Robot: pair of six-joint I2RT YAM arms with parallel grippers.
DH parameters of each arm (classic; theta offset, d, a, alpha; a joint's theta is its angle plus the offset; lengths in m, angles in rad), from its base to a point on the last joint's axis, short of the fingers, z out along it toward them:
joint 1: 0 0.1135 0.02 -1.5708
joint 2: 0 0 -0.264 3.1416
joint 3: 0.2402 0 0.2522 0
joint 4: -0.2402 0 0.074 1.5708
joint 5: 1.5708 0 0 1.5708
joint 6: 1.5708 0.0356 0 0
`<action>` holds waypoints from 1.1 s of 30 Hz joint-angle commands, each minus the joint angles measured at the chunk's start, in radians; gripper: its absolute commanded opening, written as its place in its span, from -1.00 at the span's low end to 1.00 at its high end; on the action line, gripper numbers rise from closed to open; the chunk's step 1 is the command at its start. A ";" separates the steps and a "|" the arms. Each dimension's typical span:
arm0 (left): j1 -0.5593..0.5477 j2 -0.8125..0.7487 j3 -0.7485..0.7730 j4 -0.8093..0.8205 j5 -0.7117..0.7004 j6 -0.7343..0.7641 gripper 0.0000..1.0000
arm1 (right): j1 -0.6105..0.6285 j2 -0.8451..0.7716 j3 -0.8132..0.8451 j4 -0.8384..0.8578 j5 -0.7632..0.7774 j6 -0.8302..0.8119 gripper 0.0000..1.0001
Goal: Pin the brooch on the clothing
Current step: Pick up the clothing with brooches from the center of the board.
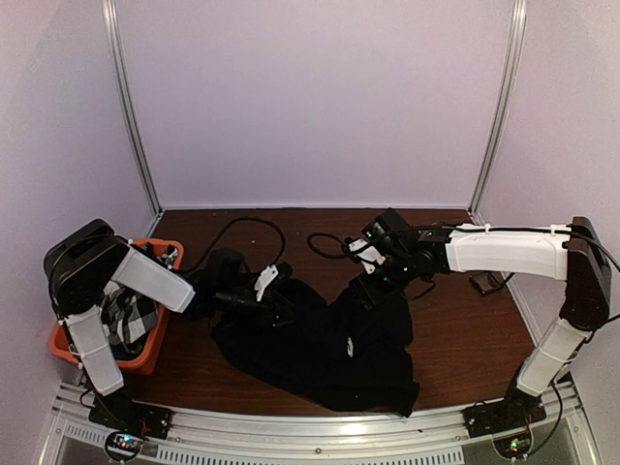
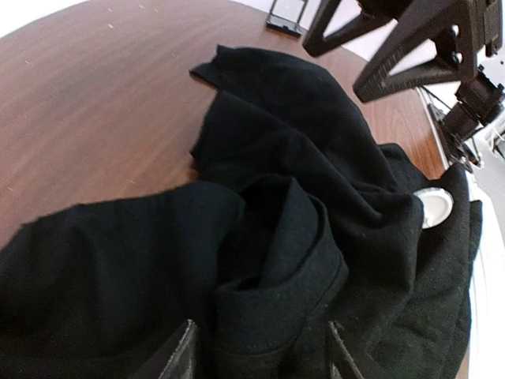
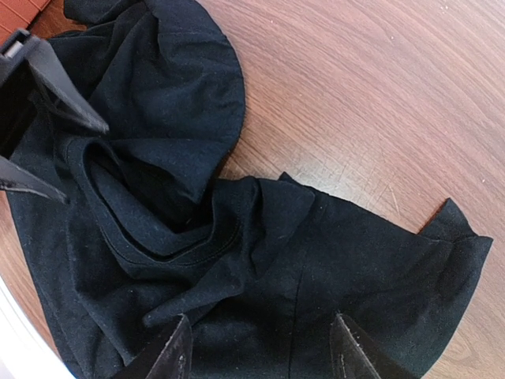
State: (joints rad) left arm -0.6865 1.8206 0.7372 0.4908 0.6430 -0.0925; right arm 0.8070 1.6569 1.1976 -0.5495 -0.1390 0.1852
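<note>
Status: the brooch is not visibly pinned. I judge the job early to midway, with the garment handling under way and the fastening not done.

9 o'clock on the desk [image 1: 465, 329]: an orange basket [image 1: 145, 363] with a checked cloth [image 1: 131, 315] inside. It is not part of this job.

The left tool [image 2: 260, 351] is at the 9 o'clock edge of the garment. In the wrist view its jaws stand apart, with a thick rolled fold of fabric lying between the tips and not visibly pinched. I read it as open and holding nothing.

The black T-shirt [image 1: 291, 354] is crumpled in a heap from desk centre toward 6 o'clock, not spread flat. A small pale round thing shows on top, right of the heap's middle.

In the left wrist view, at 3 o'clock in the frame, a pale round thing [image 2: 434, 207] sits in a fold. It may be the brooch. I cannot tell that, or whether it is fastened or merely lying there.

The right tool [image 3: 259, 355] is at the heap's 1 o'clock corner. Its jaws are apart above the fabric, with nothing between them.

Remaining, in my judgement: flatten or tension a patch of fabric, confirm the round item, then push the pin through and close it.

Writing: none readable. I can make out no brand or label on the arms, basket or garment.
</note>
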 commanded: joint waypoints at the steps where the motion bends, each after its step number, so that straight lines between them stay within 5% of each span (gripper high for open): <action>1: 0.005 0.041 0.048 -0.035 0.094 0.025 0.05 | -0.003 -0.009 -0.016 0.002 0.003 -0.006 0.21; 8: 0.005 0.035 0.019 0.055 0.058 -0.026 -0.23 | -0.003 0.009 -0.023 0.008 -0.008 -0.004 0.20; 15: 0.005 -0.022 -0.038 0.155 0.035 -0.053 -0.28 | -0.004 0.018 -0.013 0.004 -0.006 -0.007 0.20; 24: 0.004 0.020 -0.021 0.148 0.125 -0.056 -0.68 | -0.003 0.031 0.001 -0.003 -0.004 -0.006 0.19; 33: -0.008 -0.041 -0.033 0.148 0.099 -0.066 -0.73 | -0.003 0.025 -0.007 0.006 -0.007 -0.011 0.19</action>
State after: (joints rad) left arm -0.6865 1.8256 0.7086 0.6056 0.7391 -0.1532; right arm 0.8070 1.6768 1.1904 -0.5491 -0.1432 0.1852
